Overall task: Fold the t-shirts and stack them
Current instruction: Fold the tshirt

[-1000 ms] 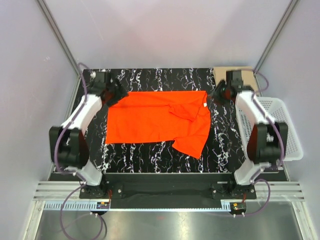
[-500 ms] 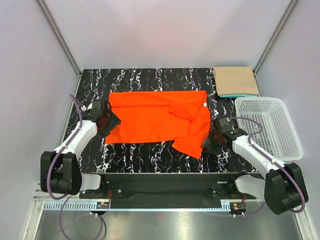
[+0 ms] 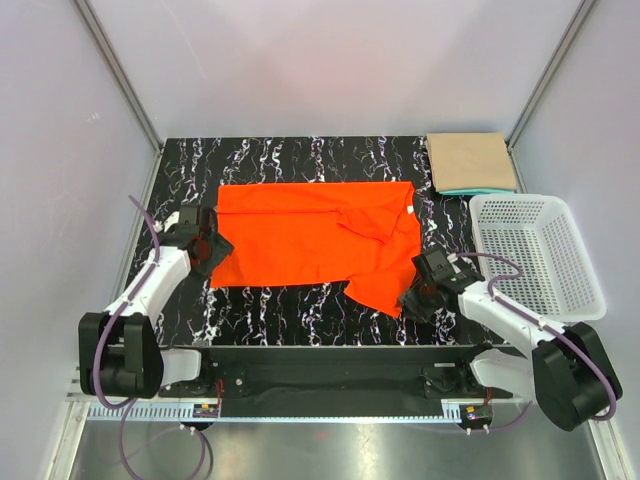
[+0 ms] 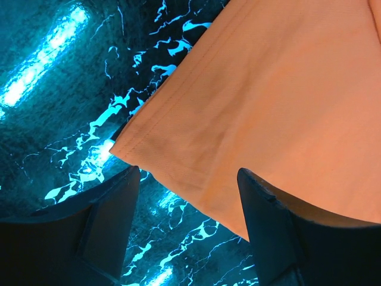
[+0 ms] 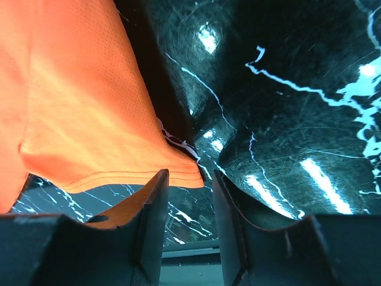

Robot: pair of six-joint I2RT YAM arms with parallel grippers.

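Observation:
A bright orange-red t-shirt (image 3: 310, 240) lies spread on the black marble table (image 3: 270, 310), with its right part rumpled and a white neck label at its far right edge. My left gripper (image 3: 207, 252) is low at the shirt's near left corner. It stands open, and that corner (image 4: 134, 146) sits just ahead of the gap between its fingers (image 4: 189, 173). My right gripper (image 3: 413, 297) is open at the near right corner, where the hem tip (image 5: 193, 173) reaches the gap between the fingertips (image 5: 190, 174). A folded tan t-shirt (image 3: 470, 160) rests on a teal one (image 3: 482, 190) at the back right.
A white plastic mesh basket (image 3: 540, 255) stands on the table's right side, over its edge, close behind my right arm. Grey walls close in the left, right and far sides. Bare marble (image 5: 286, 89) runs along the near edge in front of the shirt.
Both arms have swung from the shirt's far corners to its near corners. In the last half second the right gripper edged left toward the hem, and the left one shifted slightly.

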